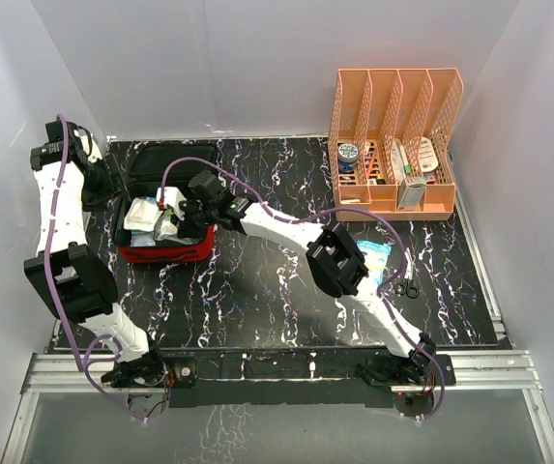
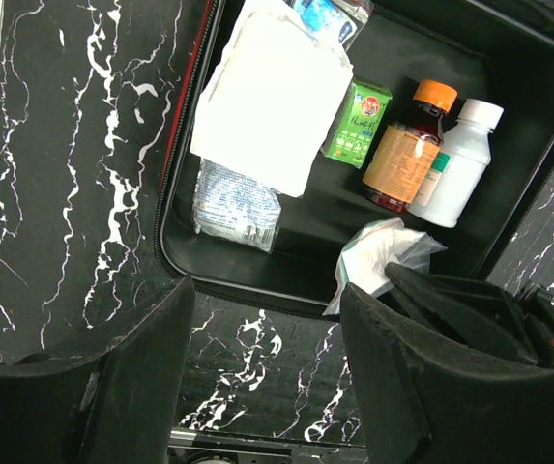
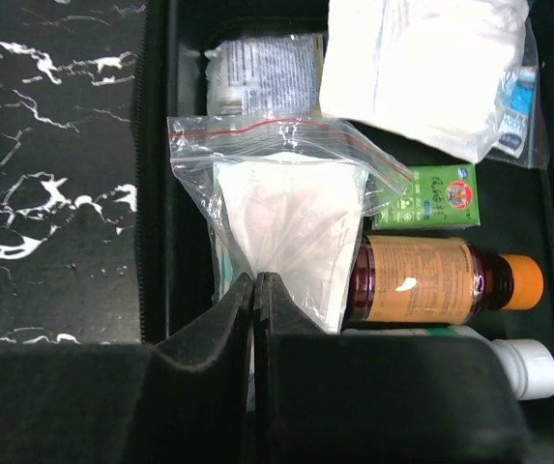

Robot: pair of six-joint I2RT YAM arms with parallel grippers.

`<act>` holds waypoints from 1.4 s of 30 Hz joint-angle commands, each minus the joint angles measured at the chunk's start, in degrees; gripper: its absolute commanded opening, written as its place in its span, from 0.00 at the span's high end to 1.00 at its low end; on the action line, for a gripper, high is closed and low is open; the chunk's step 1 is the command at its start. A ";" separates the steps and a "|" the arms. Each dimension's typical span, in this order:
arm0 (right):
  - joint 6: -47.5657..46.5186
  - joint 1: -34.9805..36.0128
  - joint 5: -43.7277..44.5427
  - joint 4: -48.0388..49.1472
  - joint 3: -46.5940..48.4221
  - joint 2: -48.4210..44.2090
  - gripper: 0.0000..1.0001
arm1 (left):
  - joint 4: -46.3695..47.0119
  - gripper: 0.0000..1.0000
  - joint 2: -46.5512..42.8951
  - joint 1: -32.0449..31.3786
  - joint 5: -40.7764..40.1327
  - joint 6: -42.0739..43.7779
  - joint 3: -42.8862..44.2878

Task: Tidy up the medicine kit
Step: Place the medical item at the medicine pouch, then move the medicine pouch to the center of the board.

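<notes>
White-linked arms [image 1: 277, 230] with black joints carry purple cables [image 1: 51, 242]; left tool [image 2: 267, 358] and right tool [image 3: 255, 290] are black.

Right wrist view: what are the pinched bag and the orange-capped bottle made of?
The bag looks like thin clear plastic film: glossy, wrinkled, red zip strip. The orange-capped bottle seems glossy amber plastic or glass, can't tell which; light glints off it.

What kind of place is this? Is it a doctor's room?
Probably a robot practice booth, not a doctor's room: plain white walls box in a black marbled table, and the left arm and right arm, bolted at its near edge, reach toward a red medicine kit.
</notes>
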 commanded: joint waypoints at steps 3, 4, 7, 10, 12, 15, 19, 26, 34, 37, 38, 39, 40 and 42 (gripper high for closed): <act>-0.53 -0.41 1.43 3.01 0.99 0.08 1.00 | -1.58 0.40 -3.56 -0.02 1.65 -0.96 -0.95; -0.36 -0.39 1.88 2.97 0.29 -0.20 0.93 | -1.51 0.40 -3.46 -0.01 1.65 -0.96 -0.96; 0.48 -0.42 3.62 4.26 -1.99 -2.22 0.67 | -1.23 0.40 -3.18 0.04 1.49 -0.82 -0.98; 1.94 -0.39 5.62 6.59 -3.78 -4.39 0.58 | -0.76 0.40 -2.88 0.00 0.91 -0.25 -1.02; 3.76 -0.39 7.05 7.96 -3.93 -5.83 0.55 | -0.08 0.40 -2.55 0.00 0.30 0.46 -0.86; 8.27 -0.39 12.99 11.82 -4.51 -8.98 0.51 | 1.84 0.39 -0.98 0.04 -1.14 2.88 0.19; 14.93 -1.01 22.51 16.53 -3.87 -11.56 0.48 | 1.87 0.38 5.07 0.00 -1.73 5.24 6.36; 28.88 -3.48 34.20 4.33 10.71 -6.01 0.44 | 0.91 0.38 16.21 0.01 -2.07 10.67 16.30; 40.34 -7.06 34.20 -2.41 7.38 -6.09 0.44 | 2.12 0.36 22.88 -0.03 -3.35 14.73 21.96; 41.79 -7.07 33.95 -2.46 6.05 -6.07 0.45 | 1.85 0.36 24.40 0.02 -3.44 15.39 22.46; 42.31 -7.07 33.70 -2.70 6.09 -5.82 0.46 | 1.83 0.36 24.89 0.00 -3.52 15.62 22.32; 43.03 -7.07 33.17 -2.89 6.03 -5.48 0.46 | 1.96 0.36 25.18 0.00 -3.57 15.86 21.92; 43.58 -7.07 32.50 -2.95 5.90 -5.28 0.46 | 2.30 0.36 25.22 0.00 -3.68 16.13 21.45; 44.46 -6.95 31.27 -2.99 5.67 -4.85 0.46 | 3.13 0.36 25.36 0.00 -3.90 16.72 20.28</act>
